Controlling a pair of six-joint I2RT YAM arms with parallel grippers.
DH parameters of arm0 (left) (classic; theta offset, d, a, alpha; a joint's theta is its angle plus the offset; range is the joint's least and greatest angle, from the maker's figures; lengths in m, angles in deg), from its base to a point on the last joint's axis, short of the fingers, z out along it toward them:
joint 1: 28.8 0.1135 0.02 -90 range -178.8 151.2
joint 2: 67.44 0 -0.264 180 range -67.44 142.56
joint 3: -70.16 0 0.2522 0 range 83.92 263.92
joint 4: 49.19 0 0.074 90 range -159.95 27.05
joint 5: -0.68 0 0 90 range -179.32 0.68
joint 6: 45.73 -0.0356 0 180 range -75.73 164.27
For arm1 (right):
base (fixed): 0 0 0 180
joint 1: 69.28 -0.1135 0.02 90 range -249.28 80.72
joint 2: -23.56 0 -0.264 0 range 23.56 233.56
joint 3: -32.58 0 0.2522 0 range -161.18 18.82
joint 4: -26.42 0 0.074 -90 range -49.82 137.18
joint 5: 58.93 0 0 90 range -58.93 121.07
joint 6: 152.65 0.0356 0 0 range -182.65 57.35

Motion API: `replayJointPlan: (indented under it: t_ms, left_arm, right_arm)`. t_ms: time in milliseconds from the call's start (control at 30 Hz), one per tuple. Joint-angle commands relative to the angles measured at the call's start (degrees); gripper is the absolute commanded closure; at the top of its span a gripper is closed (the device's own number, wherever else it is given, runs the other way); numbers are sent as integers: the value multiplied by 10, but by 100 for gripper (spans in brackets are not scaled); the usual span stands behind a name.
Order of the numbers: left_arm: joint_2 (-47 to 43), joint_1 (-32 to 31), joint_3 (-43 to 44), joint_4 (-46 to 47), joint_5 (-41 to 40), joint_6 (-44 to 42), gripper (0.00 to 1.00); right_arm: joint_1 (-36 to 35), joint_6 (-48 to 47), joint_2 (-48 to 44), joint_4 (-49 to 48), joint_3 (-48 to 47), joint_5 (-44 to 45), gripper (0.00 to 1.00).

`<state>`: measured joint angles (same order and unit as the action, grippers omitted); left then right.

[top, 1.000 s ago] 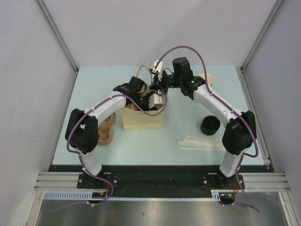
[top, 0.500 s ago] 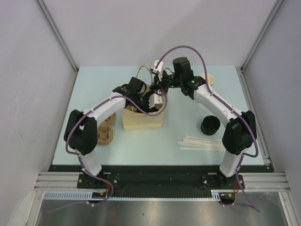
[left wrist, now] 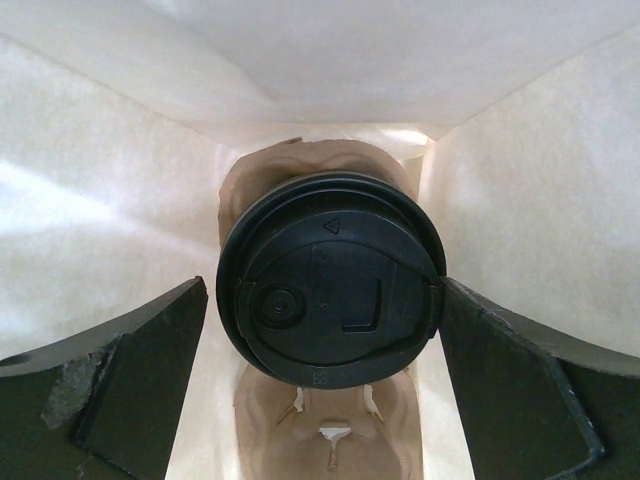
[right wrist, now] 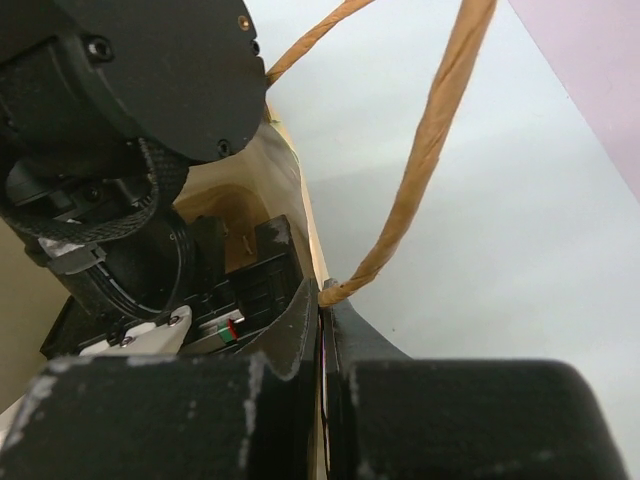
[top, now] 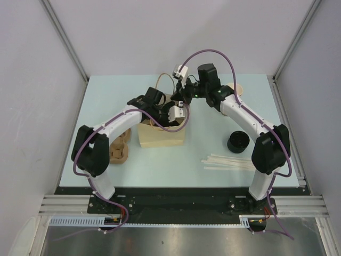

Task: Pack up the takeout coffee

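My left gripper [left wrist: 325, 330] is down inside the paper bag [left wrist: 100, 200], its fingers [left wrist: 150, 345] spread wide on either side of the takeout coffee [left wrist: 330, 280] and gripping nothing. The cup stands upright in the bag with its black lid facing my wrist camera, seated in a brown pulp tray [left wrist: 320, 440] on the bag's floor. My right gripper [right wrist: 322, 330] is pinched together on the bag's rim, just where a twisted paper handle [right wrist: 430, 150] joins it. Outside the bag on the worktop [top: 106, 96], a stack of black lids [top: 238, 142] and pale stirrers [top: 229, 161] lie to the right.
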<state>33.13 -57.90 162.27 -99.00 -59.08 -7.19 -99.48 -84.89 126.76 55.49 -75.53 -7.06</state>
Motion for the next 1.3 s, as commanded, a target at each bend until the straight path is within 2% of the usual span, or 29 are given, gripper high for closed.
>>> replayJointPlan:
  t_ms: [0, 433, 800, 1267]
  left_arm:
    - [-25, 0, -8, 15, -23, -13, 0]
    - [-55, -1, -25, 19, -22, -20, 0]
    - [-86, -1, -33, 27, -13, -14, 1]
    - [-84, 11, 28, -38, 37, 8, 0]
  right_arm:
    - [-2, 12, 7, -7, -13, 19, 100]
    - [-10, -10, 8, -12, -4, 73, 100]
    - [-11, -30, 8, -3, -2, 57, 100]
    - [-14, -43, 2, 2, 2, 49, 100]
